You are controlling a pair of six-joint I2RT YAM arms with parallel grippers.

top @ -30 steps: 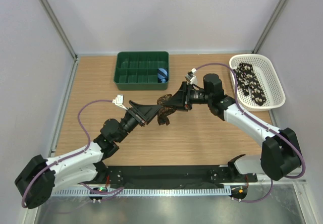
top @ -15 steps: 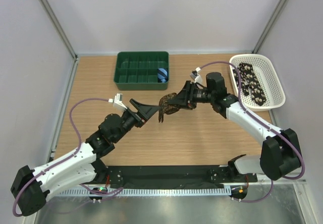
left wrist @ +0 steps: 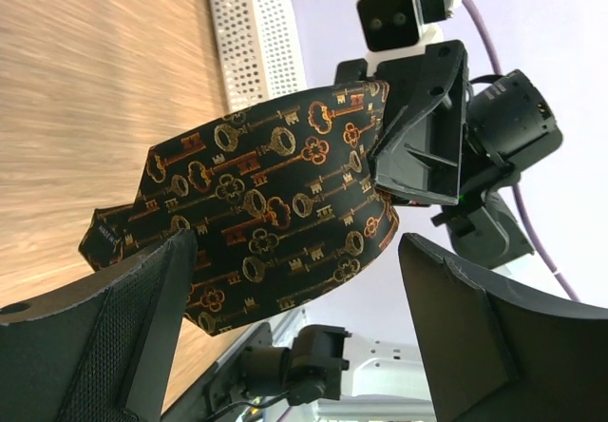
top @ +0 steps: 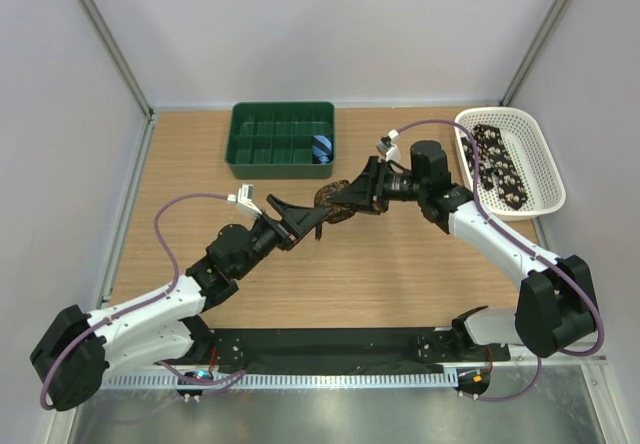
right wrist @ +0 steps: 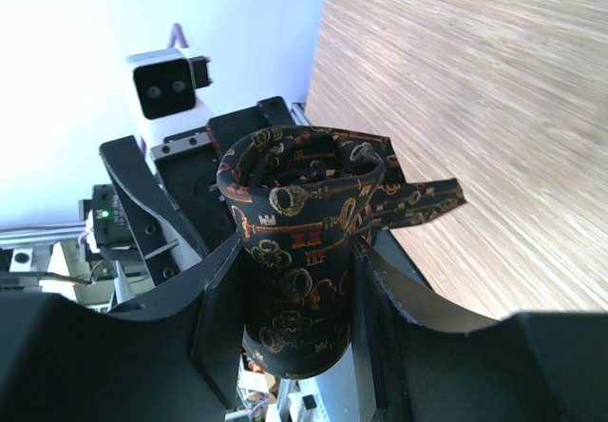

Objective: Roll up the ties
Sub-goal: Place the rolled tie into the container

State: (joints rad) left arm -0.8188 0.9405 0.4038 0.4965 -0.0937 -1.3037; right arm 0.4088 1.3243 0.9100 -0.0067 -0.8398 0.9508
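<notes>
near the middle of the top view, slightly above centre, the right gripper [right wrist: 296,251] is clenched on the rolled tie [top: 335,204] and holds it up off the wooden table [top: 400,284]. in the right wrist view its two fingers [right wrist: 220,298] press against opposite sides of the roll, a dark coil printed with gold-orange keys, and we see the spiral of the layers at the top. a short pointed end of the fabric sticks out toward the right of that frame.

the left gripper [left wrist: 296,243] reaches in from the lower left of the top view and meets the roll from the other side. its jaws are released and spread wide. in the left wrist view the fingers [left wrist: 123,336] sit at the lower left and lower right corners, with the roll between them and a gap showing on the right side. whether the left finger brushes the loose tail of the fabric we cannot tell.

a second tie [top: 497,164], black with pale spots, lies lengthwise in the white basket [top: 548,169] at the upper right of the top view, well apart from both grippers. at the upper centre-left stands the green tray [top: 240,142] with its compartments. a small blue striped roll [top: 321,147] sits in a compartment on its right side, toward the lower corner, not far above the held roll.
</notes>
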